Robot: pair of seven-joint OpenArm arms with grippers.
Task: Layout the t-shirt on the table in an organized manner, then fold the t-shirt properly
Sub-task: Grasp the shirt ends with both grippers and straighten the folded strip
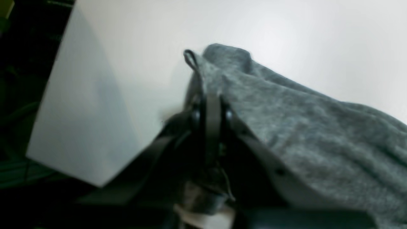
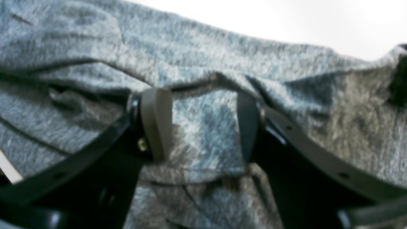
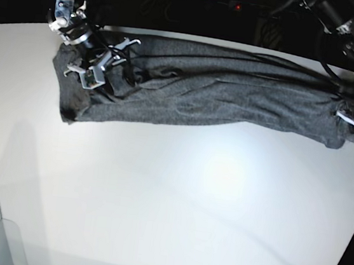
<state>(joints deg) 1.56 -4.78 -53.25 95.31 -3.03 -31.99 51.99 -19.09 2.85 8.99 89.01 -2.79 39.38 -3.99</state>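
Grey knit pinched in the left hand (image 1: 211, 108), jaws clamped on the t-shirt (image 3: 220, 89) edge near the counter (image 3: 175, 203) rim. Right hand (image 2: 203, 127) part open, fingers (image 2: 155, 122) held above the fabric, gripping nothing. Shirt lies stretched in a long band across the far side.

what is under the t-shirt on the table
Only the white table shows around the grey t-shirt, which lies stretched across its far side. Anything beneath the cloth is covered and cannot be seen.
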